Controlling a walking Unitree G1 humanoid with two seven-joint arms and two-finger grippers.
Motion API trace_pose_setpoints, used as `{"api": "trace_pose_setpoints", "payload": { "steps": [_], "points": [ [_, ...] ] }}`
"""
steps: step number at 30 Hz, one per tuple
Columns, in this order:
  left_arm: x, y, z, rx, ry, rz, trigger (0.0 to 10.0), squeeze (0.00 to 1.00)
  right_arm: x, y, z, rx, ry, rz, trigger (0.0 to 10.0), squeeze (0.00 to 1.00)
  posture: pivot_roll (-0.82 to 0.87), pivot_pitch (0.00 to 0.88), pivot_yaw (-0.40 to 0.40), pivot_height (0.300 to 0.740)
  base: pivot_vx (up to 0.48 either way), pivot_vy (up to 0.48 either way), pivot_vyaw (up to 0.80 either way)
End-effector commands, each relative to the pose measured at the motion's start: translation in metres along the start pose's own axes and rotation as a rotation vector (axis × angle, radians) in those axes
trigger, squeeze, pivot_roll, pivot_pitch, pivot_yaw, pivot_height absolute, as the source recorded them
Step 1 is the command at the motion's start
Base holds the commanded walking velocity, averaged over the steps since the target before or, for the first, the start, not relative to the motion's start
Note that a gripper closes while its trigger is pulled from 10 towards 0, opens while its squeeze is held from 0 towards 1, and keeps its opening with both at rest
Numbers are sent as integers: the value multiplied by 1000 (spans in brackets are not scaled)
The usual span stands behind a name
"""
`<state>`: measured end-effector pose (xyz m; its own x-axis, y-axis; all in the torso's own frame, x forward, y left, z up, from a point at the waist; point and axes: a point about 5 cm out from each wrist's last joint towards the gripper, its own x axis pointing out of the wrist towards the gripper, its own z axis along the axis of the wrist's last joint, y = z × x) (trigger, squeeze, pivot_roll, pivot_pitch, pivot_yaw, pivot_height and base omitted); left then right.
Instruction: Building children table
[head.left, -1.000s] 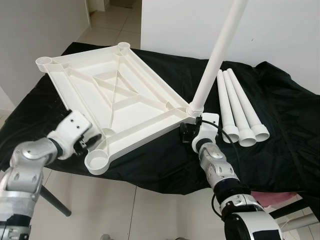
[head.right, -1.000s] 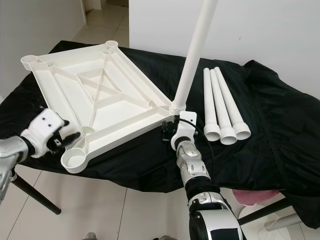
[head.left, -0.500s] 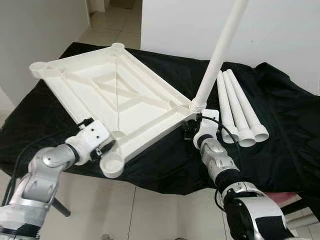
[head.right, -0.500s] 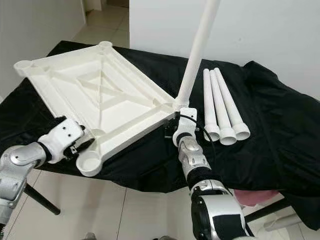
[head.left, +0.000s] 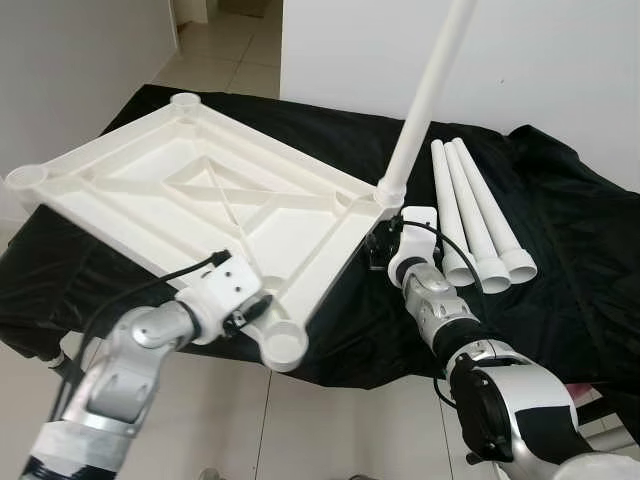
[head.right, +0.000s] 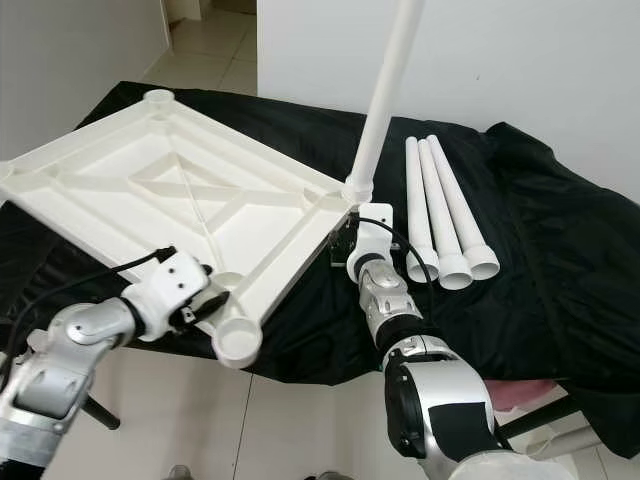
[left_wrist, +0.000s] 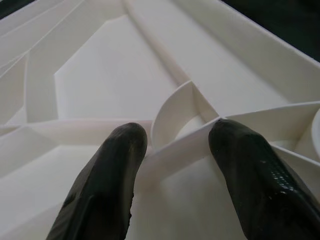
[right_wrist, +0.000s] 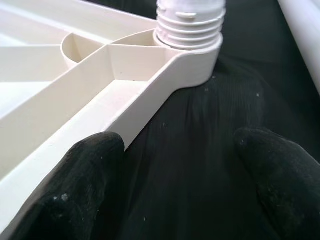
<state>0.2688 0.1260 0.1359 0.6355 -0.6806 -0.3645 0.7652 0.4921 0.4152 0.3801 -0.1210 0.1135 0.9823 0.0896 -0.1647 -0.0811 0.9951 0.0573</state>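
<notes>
A white plastic tabletop (head.left: 200, 195) lies upside down on the black-covered table, ribs facing up. One white leg (head.left: 425, 90) stands upright, screwed into the corner socket (right_wrist: 190, 30) nearest my right gripper. My left gripper (head.left: 250, 310) is open astride a rib (left_wrist: 175, 145) beside the empty front corner socket (head.left: 283, 345). My right gripper (head.left: 383, 245) sits low at the leg's corner and is open. One of its fingers (right_wrist: 75, 175) touches the tabletop's rim; the other hangs over the cloth. Three loose legs (head.left: 475, 215) lie side by side to the right.
The black cloth (head.left: 560, 270) drapes over the table's front edge, with tiled floor (head.left: 300, 430) below. The tabletop's left corner (head.left: 25, 180) overhangs the table's left side. A white wall (head.left: 560, 60) stands behind. Something pink (head.right: 500, 390) shows under the table at the right.
The tabletop has swung around the corner with the leg: its front corner moved right, its left corner came nearer. My left gripper went right with it. My right gripper stayed at the leg's corner.
</notes>
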Motion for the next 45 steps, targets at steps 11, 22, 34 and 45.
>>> {"api": "trace_pose_setpoints", "payload": {
  "steps": [11,22,34,45],
  "points": [
    [-8,29,7,54,-30,54,10000,0,-13,-7,12,-15,-256,-1,10000,0,124,33,-73,740,0,0,0],
    [-16,51,3,62,-13,43,10000,0,-40,-19,5,-11,-395,-50,10000,0,96,28,-56,740,0,0,0],
    [-10,57,-12,23,34,-91,10000,0,-57,-23,-5,-17,-401,-58,10000,0,65,12,-44,740,0,0,0],
    [-11,64,-16,-45,16,-240,10000,0,-61,-38,2,-56,-409,-87,10000,0,46,5,-27,740,0,0,0]
  ]
}}
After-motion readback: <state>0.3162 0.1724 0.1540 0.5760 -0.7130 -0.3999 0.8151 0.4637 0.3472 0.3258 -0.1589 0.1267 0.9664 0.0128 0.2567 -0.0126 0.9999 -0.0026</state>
